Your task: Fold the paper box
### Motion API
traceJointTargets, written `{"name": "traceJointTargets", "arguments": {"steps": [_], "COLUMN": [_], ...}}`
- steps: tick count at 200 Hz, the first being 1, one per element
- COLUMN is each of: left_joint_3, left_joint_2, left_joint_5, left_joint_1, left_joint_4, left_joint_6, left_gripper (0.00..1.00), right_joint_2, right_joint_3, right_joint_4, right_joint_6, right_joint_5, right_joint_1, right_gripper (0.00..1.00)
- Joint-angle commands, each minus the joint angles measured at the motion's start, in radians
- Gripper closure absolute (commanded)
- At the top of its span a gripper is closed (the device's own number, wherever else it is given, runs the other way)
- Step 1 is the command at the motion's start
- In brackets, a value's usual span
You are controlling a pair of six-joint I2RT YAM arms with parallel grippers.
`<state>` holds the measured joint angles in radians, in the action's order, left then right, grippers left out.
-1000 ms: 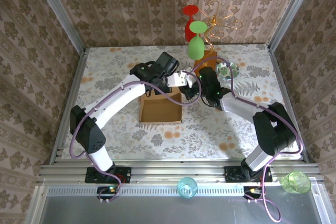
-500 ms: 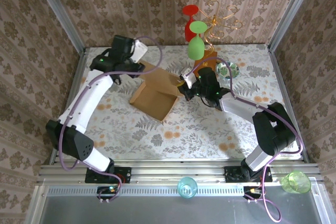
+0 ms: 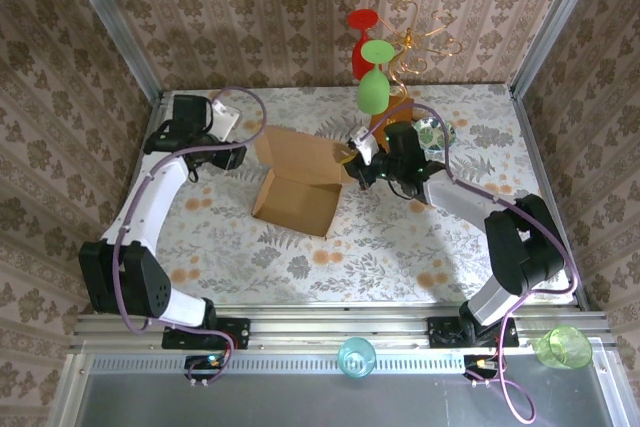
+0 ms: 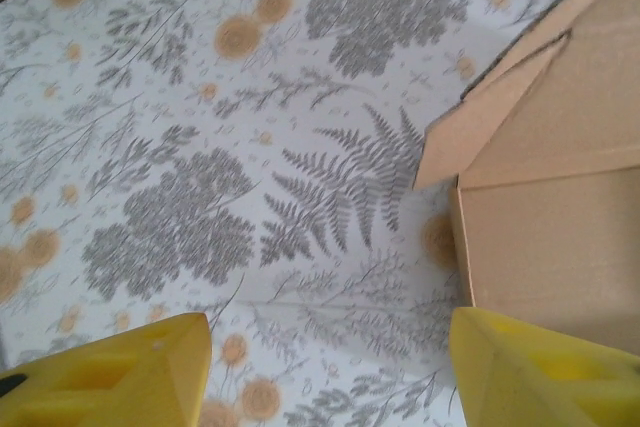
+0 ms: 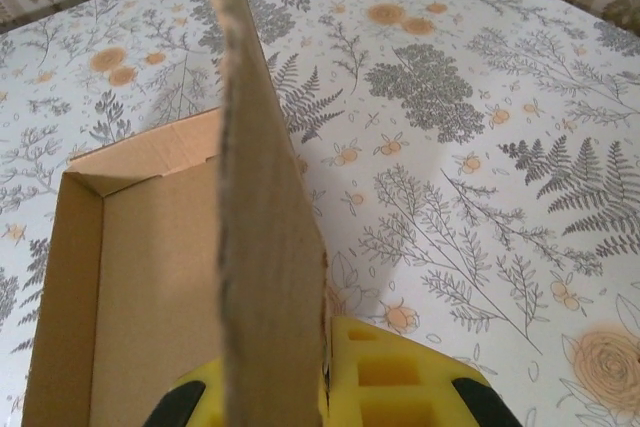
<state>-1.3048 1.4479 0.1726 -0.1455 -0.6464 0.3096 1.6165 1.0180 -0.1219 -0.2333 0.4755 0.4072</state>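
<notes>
R gripper point(image 5: 300, 387) pinches tan corrugated paper box point(image 3: 297, 205) flap point(image 5: 265, 247) (fibrous edge).

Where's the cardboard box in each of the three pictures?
Top external: the paper box sits in the middle of the picture, one flap lifted.
Left wrist: the paper box is along the right edge.
Right wrist: the paper box has its open tray at the left, with a flap standing edge-on up the middle.
Shared landmark: the fern-and-flower tablecloth under the box.
</notes>
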Motion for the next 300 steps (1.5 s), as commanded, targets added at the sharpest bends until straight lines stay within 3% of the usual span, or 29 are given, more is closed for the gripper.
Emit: {"name": "traceJointTargets", "arguments": {"steps": [1,38,84,122,150,186,237,273,300], "left_joint_3": [0.006,0.132,0.191,0.153,0.135,0.096,0.041,0.026,0.033], "left_joint_2": [0.035,0.014,0.054,0.137,0.164,0.165,0.191,0.187,0.169], "left_joint_5": [0.289,0.433,0.416,0.533,0.536,0.453,0.379,0.275,0.172], "left_joint_1": [0.007,0.023,0.031,0.029,0.017,-0.019,-0.076,-0.102,-0.125], "left_joint_4": [0.075,0.275,0.388,0.377,0.353,0.306,0.224,0.189,0.235], "left_joint_6": [0.121,0.151,0.155,0.137,0.126,0.101,0.058,0.012,-0.109], "left_gripper": [0.36,0.35,0.33,0.34,0.37,0.54,0.91,0.98,1.0], "right_joint_2": [-0.036,-0.04,-0.034,-0.017,-0.007,-0.003,0.005,0.014,0.036], "right_joint_3": [0.05,0.061,0.063,0.081,0.085,0.081,0.079,0.082,0.111], "right_joint_4": [0.116,0.185,0.194,0.201,0.194,0.177,0.134,0.095,0.068], "right_joint_6": [-0.064,-0.088,-0.087,-0.089,-0.085,-0.076,-0.037,0.026,0.143], "right_joint_5": [0.117,0.144,0.146,0.147,0.141,0.116,0.046,-0.066,-0.199], "right_joint_1": [-0.03,-0.047,-0.051,-0.051,-0.051,-0.05,-0.036,-0.014,0.025], "right_gripper": [1.0,1.0,1.0,1.0,1.0,1.0,1.0,1.0,1.0]}}
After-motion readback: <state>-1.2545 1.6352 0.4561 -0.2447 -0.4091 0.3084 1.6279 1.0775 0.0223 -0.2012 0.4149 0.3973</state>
